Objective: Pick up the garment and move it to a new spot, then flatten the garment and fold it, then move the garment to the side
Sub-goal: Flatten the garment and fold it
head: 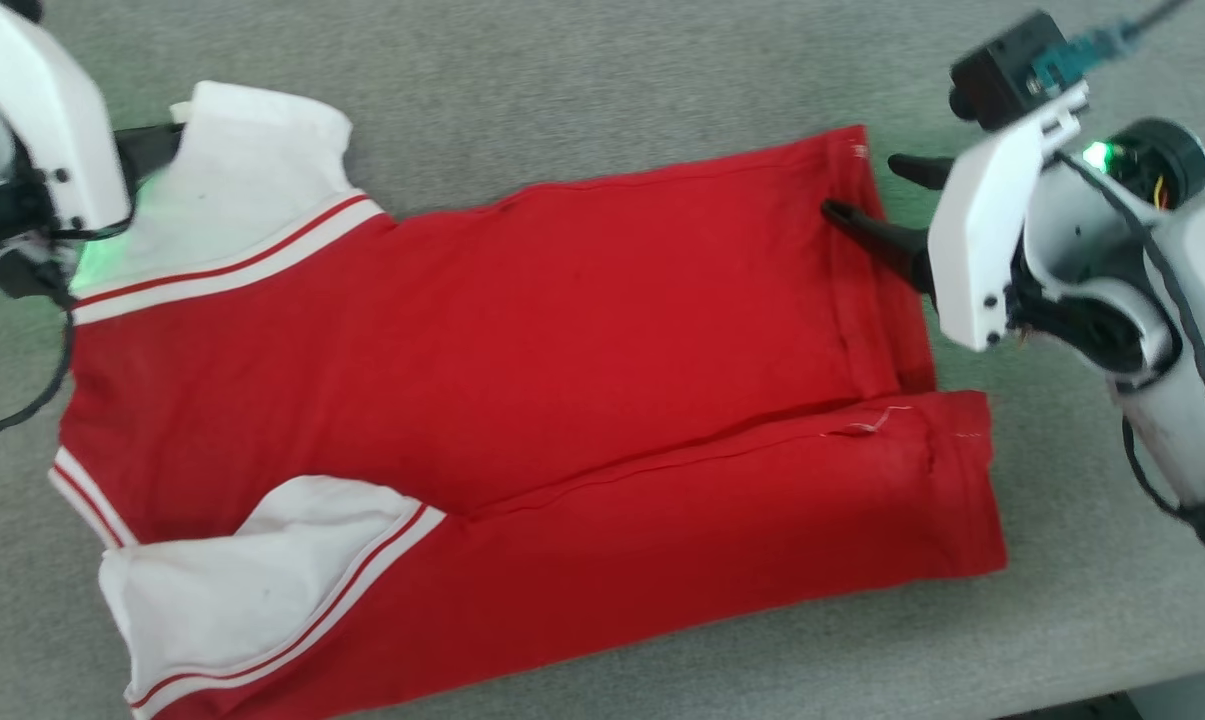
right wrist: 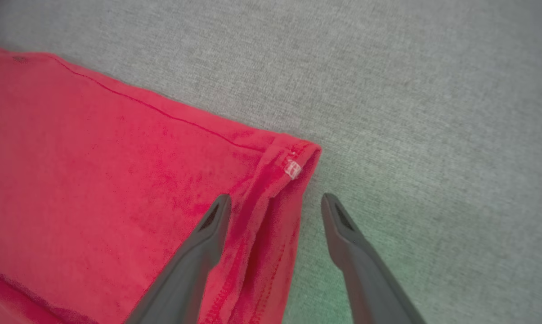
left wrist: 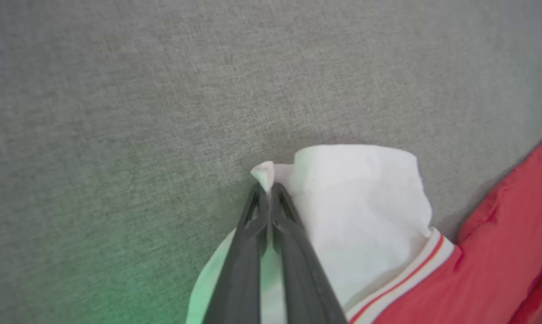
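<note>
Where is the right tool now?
At the head view's right, the right tool stands open across the garment's far hem corner, one finger over red cloth, the other over grey surface.

The garment (head: 522,380) lies spread on the grey surface (head: 1062,560), neck end to my left, hem to my right. It has a red body and white sleeves with red-and-white striped trim. Its near long side seems folded lengthwise. My left gripper (left wrist: 266,188) pinches the far sleeve's corner.
</note>
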